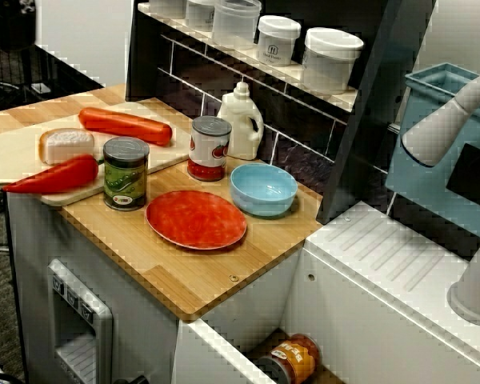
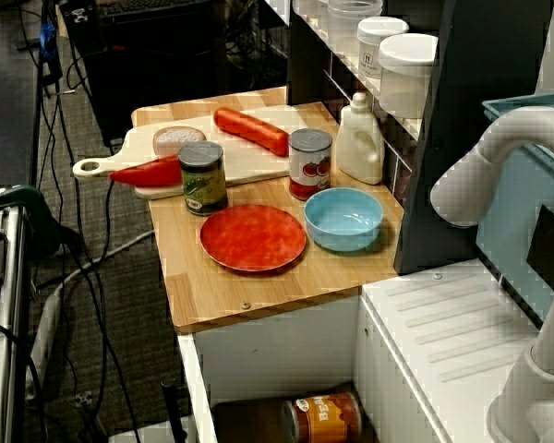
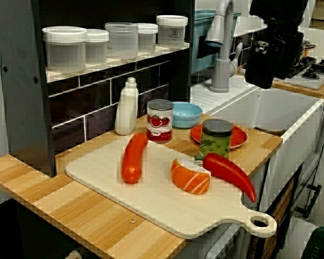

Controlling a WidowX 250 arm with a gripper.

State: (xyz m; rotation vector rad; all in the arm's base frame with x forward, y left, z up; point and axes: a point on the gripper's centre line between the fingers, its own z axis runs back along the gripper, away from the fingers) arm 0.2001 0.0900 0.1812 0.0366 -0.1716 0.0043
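The gripper [image 3: 270,65] hangs high by the cutting board's handle end. It shows in all the views, in the one from the board end as a dark block cut off by the top of the frame. Its jaws cannot be made out there, so I cannot tell whether they are spread or pressed together. One of the closest things seems to be the green can [image 3: 216,139], well below the jaws and off toward the cutting board [image 3: 151,199]. It stands on its flat base on the wooden counter [image 3: 21,178], probably because that is its steadiest rest, with the lid up. Its long axis runs vertical, pointing upward rather than at the jaws. The red plate [image 3: 238,136] lies flat just beyond it, on the side away from the jaws. The red pepper [image 3: 229,171] lies at the can's foot, nearer to the jaws.
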